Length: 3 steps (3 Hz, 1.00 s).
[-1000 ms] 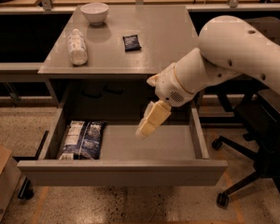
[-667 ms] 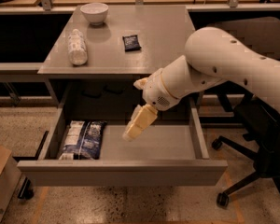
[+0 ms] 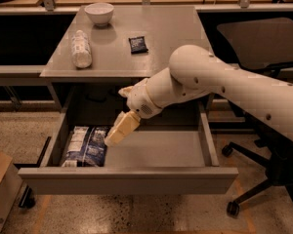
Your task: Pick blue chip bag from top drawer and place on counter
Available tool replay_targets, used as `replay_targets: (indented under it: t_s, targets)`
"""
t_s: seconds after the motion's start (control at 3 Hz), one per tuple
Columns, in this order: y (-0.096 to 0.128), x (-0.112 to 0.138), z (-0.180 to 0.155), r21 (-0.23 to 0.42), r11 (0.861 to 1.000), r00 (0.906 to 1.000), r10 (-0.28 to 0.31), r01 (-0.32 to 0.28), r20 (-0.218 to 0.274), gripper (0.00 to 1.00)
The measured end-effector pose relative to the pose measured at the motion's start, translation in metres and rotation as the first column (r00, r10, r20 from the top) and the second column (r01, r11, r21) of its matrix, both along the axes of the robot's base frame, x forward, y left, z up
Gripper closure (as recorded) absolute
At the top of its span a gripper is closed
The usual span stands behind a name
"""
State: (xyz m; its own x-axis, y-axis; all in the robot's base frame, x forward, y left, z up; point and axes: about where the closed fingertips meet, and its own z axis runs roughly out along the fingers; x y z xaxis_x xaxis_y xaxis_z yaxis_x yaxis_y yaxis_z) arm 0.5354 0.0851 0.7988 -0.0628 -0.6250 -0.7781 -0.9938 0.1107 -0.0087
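The blue chip bag (image 3: 85, 146) lies flat in the left end of the open top drawer (image 3: 132, 179). My gripper (image 3: 118, 130) hangs over the drawer just right of the bag, above its right edge, pointing down and left. It holds nothing that I can see. The grey counter (image 3: 161, 43) above the drawer has bare room in its middle and right part.
On the counter stand a white bowl (image 3: 99, 12), a white bottle and a small dark square packet (image 3: 137, 44). A black office chair (image 3: 263, 48) stands at the right. A brown box (image 3: 2, 189) sits on the floor at the left.
My arm has swung left across the drawer, and the gripper has moved from the drawer's middle to just beside the chip bag.
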Motion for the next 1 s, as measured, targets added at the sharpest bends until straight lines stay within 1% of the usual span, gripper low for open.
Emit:
replay_targets:
  t_s: [0.33,0.67,1.0]
  targets:
    - [0.032,0.008,-0.011,0.063,0.998,0.9996,0.01,-0.009,-0.028,0.0]
    - [0.061,0.018,-0.024,0.136,0.991,0.9976,-0.011,0.02,-0.068,0.0]
    - [0.063,0.02,-0.025,0.142,0.99,0.9974,-0.018,0.027,-0.069,0.0]
